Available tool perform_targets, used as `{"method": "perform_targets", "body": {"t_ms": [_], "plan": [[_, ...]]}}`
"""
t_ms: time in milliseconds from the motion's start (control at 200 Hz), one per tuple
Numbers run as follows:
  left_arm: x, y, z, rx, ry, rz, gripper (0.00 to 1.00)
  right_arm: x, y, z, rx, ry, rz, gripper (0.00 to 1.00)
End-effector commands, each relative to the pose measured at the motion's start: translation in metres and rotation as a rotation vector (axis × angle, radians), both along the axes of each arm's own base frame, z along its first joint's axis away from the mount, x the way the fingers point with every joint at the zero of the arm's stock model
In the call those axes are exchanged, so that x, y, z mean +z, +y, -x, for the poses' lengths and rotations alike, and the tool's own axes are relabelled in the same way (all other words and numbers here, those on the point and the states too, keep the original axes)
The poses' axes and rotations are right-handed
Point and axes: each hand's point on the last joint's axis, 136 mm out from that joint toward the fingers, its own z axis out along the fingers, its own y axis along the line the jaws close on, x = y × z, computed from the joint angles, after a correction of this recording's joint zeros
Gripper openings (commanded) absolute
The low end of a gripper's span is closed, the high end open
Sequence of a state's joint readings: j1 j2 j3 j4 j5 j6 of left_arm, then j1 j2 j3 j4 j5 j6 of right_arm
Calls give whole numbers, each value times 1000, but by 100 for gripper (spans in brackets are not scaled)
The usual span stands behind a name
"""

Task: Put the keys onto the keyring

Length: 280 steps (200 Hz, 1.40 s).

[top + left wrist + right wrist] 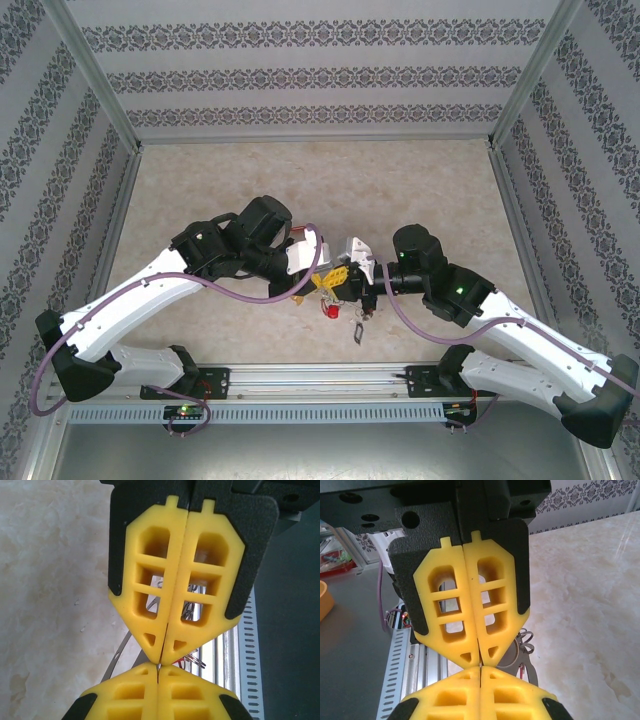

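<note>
We take the right gripper (480, 661) as our landmark. It is clenched, its yellow fingers pressed flat together, and the keyring (118, 653) is pinched at its tips. The grey wire curves away just beside those tips. The left gripper (160, 661) meets the right gripper tip to tip and is also clenched. A sliver of grey metal shows in the seam at its point, so we judge that it grips the same loop. The keys (345, 318) dangle in a bunch just below the right gripper, clear of the tabletop (300, 180). A red-tagged key (332, 311) is the easiest to pick out, and a dark one hangs lower.

We expect the loop to be light, stiff and springy. The wire is thin and smooth, so it may roll or slide between soft pads. The bunch should swing freely and pull the loop downward. Any hold belongs on bare wire, away from the clustered keys, with the two grips near each other so the loop cannot twist between them. The small keys will be fiddly, and their plastic tags offer the better purchase.

Both arms reach inward from their bases, elbows bent, with the forearms converging on the right gripper's tips. Each wrist is turned so the two sets of fingers point at one another, nearly level above the tabletop.
</note>
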<state>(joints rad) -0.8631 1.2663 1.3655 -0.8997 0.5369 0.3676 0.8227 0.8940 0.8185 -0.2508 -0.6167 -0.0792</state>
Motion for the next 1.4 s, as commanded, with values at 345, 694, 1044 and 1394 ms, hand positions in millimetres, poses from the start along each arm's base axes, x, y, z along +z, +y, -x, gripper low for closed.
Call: {"method": "perform_targets", "body": {"t_ms": [345,694,1044,1394], "plan": [[8,1,-5,14,-60,-5,0,11,-27,-4,-166,-48,-71,62],[20,-3,-8,8,-74,5,0,-29,-40,-9,-274,-6,46,72],[21,-1,-7,7,-74,0,0,-45,-31,-18,-293,-23,110,59],[19,0,-7,5,-79,-5,0,-54,-27,-26,-307,-25,155,39]]}}
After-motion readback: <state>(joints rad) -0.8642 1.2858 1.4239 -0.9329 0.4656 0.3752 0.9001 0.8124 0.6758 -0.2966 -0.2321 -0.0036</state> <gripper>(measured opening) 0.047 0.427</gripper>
